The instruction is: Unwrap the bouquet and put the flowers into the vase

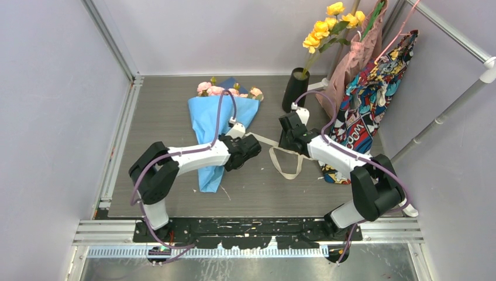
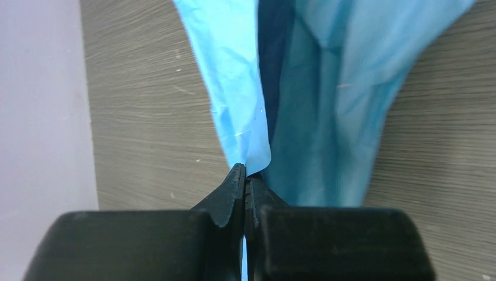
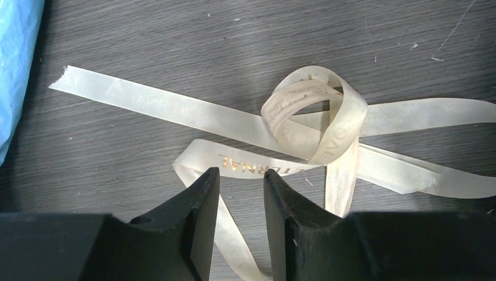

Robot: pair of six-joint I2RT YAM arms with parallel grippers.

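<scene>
The fingers [image 2: 231, 196] of the left gripper [image 2: 245, 175] were seen, in the left wrist view, pressed together on a pinched edge of the blue paper [image 2: 327, 117], with the table [image 2: 146, 117] beneath. In the right wrist view the fingers [image 3: 202, 196] of the right gripper [image 3: 241, 178] were held slightly apart with nothing between them, above the cream ribbon [image 3: 175, 105], which lay loose and off the wrap. In the top view the bouquet [image 1: 205, 117] was found lying flat to the left of the vase [image 1: 295, 89], its flowers [image 1: 215, 90] about level with the vase and its narrow end nearer the arms than the vase; the vase was seen upright, matte black, already occupied by yellow flowers [image 1: 327, 26]. The paper was judged thin, creased and easily torn; the pinched edge would best be drawn slowly off the stems, low over the table, so that the pale pink blooms were not dragged along.
</scene>
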